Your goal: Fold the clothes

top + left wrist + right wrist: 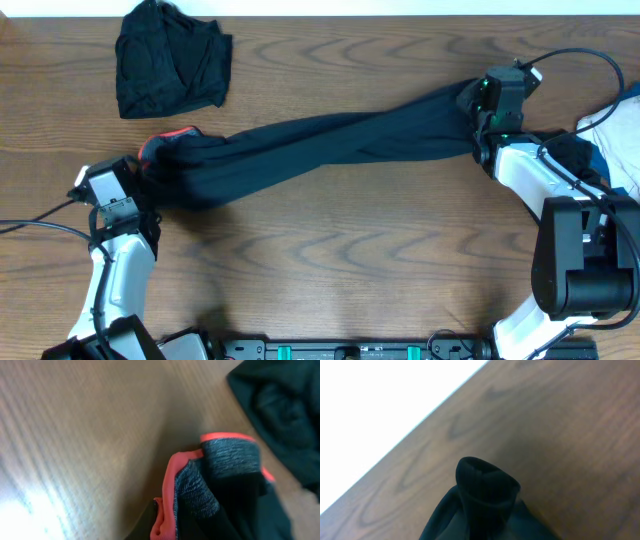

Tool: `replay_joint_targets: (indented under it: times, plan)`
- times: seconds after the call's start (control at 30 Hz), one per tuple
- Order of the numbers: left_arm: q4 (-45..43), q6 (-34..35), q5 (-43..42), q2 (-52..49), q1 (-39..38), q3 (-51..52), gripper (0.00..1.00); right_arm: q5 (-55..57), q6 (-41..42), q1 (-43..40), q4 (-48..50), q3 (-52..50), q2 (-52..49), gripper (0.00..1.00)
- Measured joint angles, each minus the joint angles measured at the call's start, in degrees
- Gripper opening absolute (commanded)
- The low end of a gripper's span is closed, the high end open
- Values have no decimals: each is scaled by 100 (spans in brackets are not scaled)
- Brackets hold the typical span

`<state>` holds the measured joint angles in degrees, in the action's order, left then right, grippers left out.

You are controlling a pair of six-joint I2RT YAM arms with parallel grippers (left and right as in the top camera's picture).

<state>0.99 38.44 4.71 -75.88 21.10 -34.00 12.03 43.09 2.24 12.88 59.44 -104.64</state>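
The long black pants (320, 145) are held stretched above the middle of the table (350, 270). The left gripper (143, 172) pinches the end with the red band (172, 135). The right gripper (480, 112) pinches the other end. Another black piece (170, 58) sits far left.

Long black garment (320, 145) is held stretched above the wooden surface (330, 260), running from the left side up toward the right edge, slightly twisted along its length. Its left end shows a coral-red band (168, 138), bunched up. Left claw (140, 178) grips that end, fingertips buried in fabric. Right claw (480, 112) grips the opposite end, pinched tight, with fabric gathered at the pinch. Second black garment (170, 60) sits crumpled near the back-left corner, apart from the long one. White and blue fabric (615, 125) is heaped at the right edge, just beside the right arm (560, 200). Black cable (40, 225) trails off the left edge.
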Motion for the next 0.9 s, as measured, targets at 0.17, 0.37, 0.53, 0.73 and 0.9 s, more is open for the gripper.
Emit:
replay_joint_targets:
  times: [0.17, 0.37, 0.53, 0.73, 0.9]
  plan:
    - [-501, -140, 4, 160, -20, -2, 17, 55, -96, 61, 638, 13, -170, 18]
    - [-1196, -160, 31, 160, -20, -2, 27, 162, -157, 166, 1169, 39, -911, 27]
    - [-1958, -190, 66, -133, -39, -13, 28, 168, -463, 315, 1679, 42, -1569, 28]
    - [-2542, -295, 127, -1010, -264, -15, 59, 111, -1110, 413, 1729, 42, -1759, 54]
    - [-2500, -627, 129, -1484, -374, -15, 70, -352, -1731, 472, 1558, 50, -1709, 54]
